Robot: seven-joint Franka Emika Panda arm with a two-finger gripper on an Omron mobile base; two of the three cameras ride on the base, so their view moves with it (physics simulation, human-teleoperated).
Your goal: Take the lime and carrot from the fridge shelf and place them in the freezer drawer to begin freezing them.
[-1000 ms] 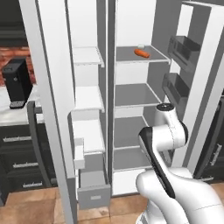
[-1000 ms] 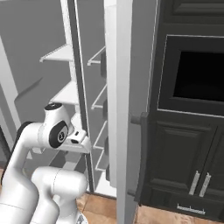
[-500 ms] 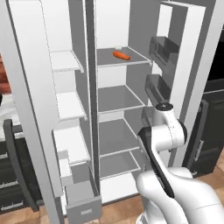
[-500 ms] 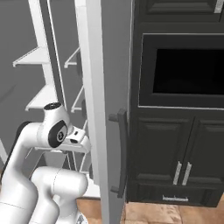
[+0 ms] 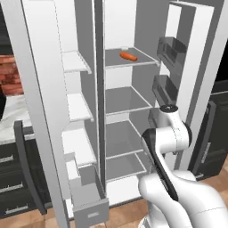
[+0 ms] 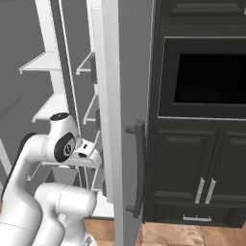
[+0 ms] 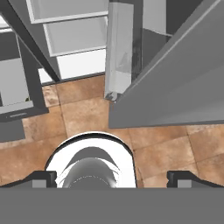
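Freezer drawer point(image 7: 13, 109): cut off at hand view's left edge. Carrot point(image 5: 128, 56): small, detail unclear. Fridge door point(image 6: 122, 120): top cropped.

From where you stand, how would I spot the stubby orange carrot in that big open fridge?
Look into the tall pale grey fridge compartment right of the centre divider. On its top flat grey shelf lies the short orange-red carrot, the one bright thing among grey panels.
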